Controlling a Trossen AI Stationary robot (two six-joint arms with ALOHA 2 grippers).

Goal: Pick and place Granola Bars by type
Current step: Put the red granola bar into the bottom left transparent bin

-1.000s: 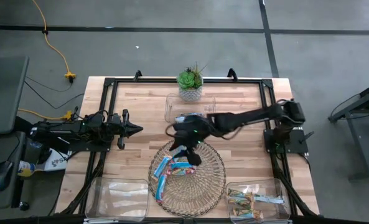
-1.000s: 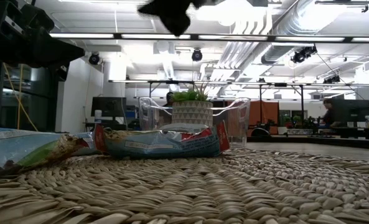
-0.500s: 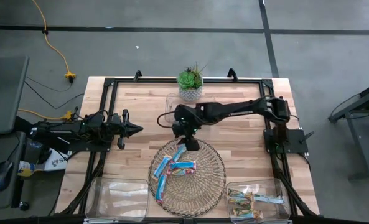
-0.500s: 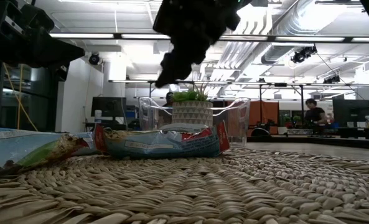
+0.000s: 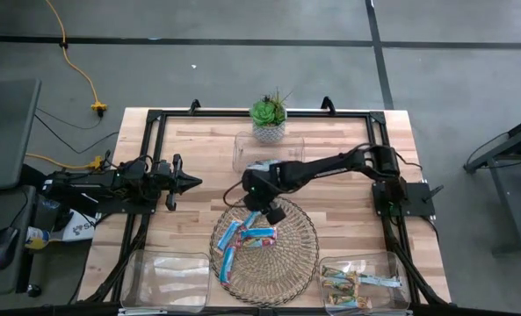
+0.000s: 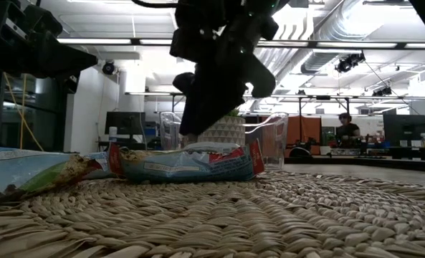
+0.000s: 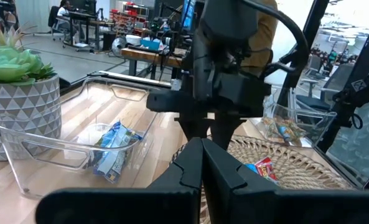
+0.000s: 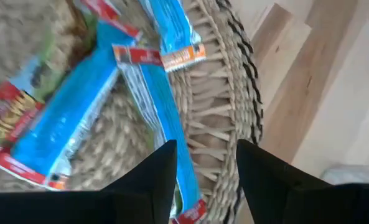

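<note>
Since the right tool [image 5: 266, 211] has swung back from the far clear bin [image 5: 291, 140] and come down over the far rim of the wicker tray [image 5: 308, 254], you can log this as the start of a fresh pick, not a drop. Its fingers stand apart with nothing between them. In the right wrist view, a blue bar [image 8: 165, 118] lies under the gap and is the likely next item.

Left tool [image 5: 188, 183]: parked at the tabletop's left side, fingers closed together, nothing held.

Stock of Granola Bars, as you can count it:
- Wicker tray: about four bright blue bars [image 5: 242, 237] on the tray's left half. The wrist view shows at least one with tan-green on its wrapper, so the count is uncertain.
- Far clear bin: one silvery-blue bar [image 7: 112, 146], possibly two overlapping.
- Near right bin [image 5: 401, 263]: roughly three tan-green bars [image 5: 348, 283].
- Near left bin [image 5: 168, 281]: no bar visible.

Judgement: sorting is partly done, and the blue type remains on the tray.
</note>
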